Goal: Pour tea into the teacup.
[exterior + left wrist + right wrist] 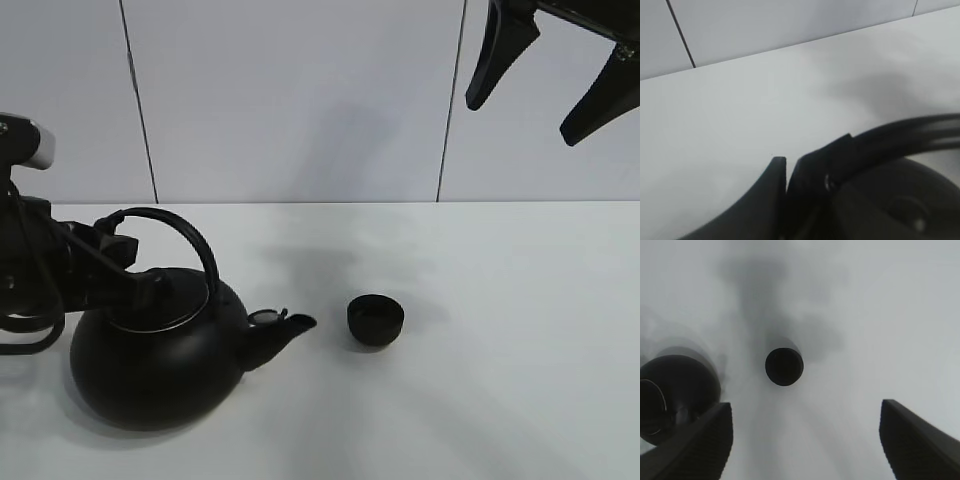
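From my high camera I see the teacup point(376, 320), a tiny round black bowl with no handle and a matte finish, standing upright on the white table point(500, 400) near the middle, mouth up; being round, it has no long axis to speak of. Just left of it, apart from it, sits the big black kettle point(160, 365), its spout point(285, 330) pointing right toward the cup, so the kettle's long axis runs left to right. The left gripper point(125, 265) is at the left part of the kettle's arched handle point(185, 235), though from here I cannot make out its jaws. The right gripper point(550, 75) hangs high at the far right, well above the table, its two fingers spread wide with nothing between them. On my left wrist camera the left gripper point(786, 167) shows two dark fingertips with only a thin slit between them, nearly closed, right against the handle point(900, 135); whether they actually pinch it I cannot tell. The kettle's lid point(905, 205) is a dark blur under it. On my right wrist camera I look straight down: the teacup point(784, 366) is a dark open circle on the table, the kettle point(677, 395) beside it, and the right gripper point(805, 440) stands wide and empty.
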`<action>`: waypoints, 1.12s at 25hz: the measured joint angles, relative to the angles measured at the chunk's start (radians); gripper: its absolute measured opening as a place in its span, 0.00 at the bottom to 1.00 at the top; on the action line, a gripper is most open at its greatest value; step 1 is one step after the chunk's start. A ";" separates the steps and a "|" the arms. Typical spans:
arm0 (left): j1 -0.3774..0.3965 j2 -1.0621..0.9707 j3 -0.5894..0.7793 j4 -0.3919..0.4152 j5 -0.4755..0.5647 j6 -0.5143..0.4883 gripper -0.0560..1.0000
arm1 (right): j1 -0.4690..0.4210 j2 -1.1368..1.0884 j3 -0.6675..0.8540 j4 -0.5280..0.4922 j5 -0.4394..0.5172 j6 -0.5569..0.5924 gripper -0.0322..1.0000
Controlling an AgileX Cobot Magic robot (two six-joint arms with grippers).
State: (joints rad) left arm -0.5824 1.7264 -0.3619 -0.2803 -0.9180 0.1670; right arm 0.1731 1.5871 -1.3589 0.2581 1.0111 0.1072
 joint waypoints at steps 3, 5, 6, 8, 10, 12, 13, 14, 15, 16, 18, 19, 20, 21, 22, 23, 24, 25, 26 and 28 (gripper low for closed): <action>0.000 -0.007 -0.001 0.000 -0.033 -0.014 0.31 | 0.000 0.000 0.000 0.000 0.000 0.000 0.57; 0.000 -0.008 -0.001 0.000 -0.033 -0.016 0.34 | 0.000 0.000 0.000 0.001 0.000 0.000 0.57; 0.000 -0.008 -0.001 -0.001 -0.031 -0.018 0.35 | 0.000 0.000 0.000 0.001 0.000 0.000 0.57; 0.000 -0.009 -0.002 -0.001 -0.022 -0.020 0.36 | 0.000 0.000 0.000 0.001 0.000 0.000 0.57; 0.000 -0.013 -0.002 0.000 -0.009 -0.022 0.36 | 0.000 0.000 0.000 0.001 0.000 0.000 0.57; 0.000 -0.016 -0.002 0.001 -0.001 -0.023 0.36 | 0.000 0.000 0.000 0.001 0.000 0.000 0.57; 0.000 -0.017 -0.002 0.001 0.004 -0.024 0.36 | 0.000 0.000 0.000 0.001 0.000 0.000 0.57; 0.000 -0.017 -0.002 0.002 0.010 -0.025 0.36 | 0.000 0.000 0.000 0.001 0.000 0.000 0.57; 0.000 -0.017 -0.002 0.007 0.017 -0.026 0.36 | 0.000 0.000 0.000 0.001 0.000 0.000 0.57; 0.000 -0.017 -0.002 0.017 0.023 -0.030 0.36 | 0.000 0.000 0.000 0.001 0.000 0.000 0.57; 0.000 -0.017 -0.002 0.038 0.027 -0.049 0.36 | 0.000 0.000 0.000 0.001 -0.001 0.000 0.57; 0.000 -0.017 -0.002 0.043 0.028 -0.060 0.36 | 0.000 0.000 0.000 0.001 -0.001 0.000 0.57; 0.000 -0.018 -0.002 0.045 0.028 -0.066 0.36 | 0.000 0.000 0.000 0.001 -0.001 0.000 0.57; 0.000 -0.018 -0.002 0.046 0.028 -0.072 0.36 | 0.000 0.000 0.000 0.001 -0.001 0.000 0.57; 0.000 -0.019 0.000 0.046 0.028 -0.077 0.36 | 0.000 0.000 0.000 0.001 -0.001 0.000 0.57; 0.000 -0.026 0.004 0.046 0.028 -0.079 0.36 | 0.000 0.000 0.000 0.001 -0.001 0.000 0.57; 0.000 -0.035 0.013 0.047 0.029 -0.080 0.36 | 0.000 0.000 0.000 0.001 -0.001 0.000 0.57; 0.000 -0.049 0.026 0.049 0.029 -0.082 0.36 | 0.000 0.000 0.000 0.001 -0.001 0.000 0.57; 0.000 -0.064 0.038 0.049 0.029 -0.083 0.36 | 0.000 0.000 0.000 0.001 -0.001 0.000 0.57; 0.000 -0.086 0.066 0.046 0.029 -0.083 0.36 | 0.000 0.000 0.000 0.001 -0.001 0.000 0.57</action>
State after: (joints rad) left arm -0.5824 1.6399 -0.2957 -0.2347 -0.8886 0.0837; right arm 0.1731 1.5871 -1.3589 0.2589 1.0102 0.1072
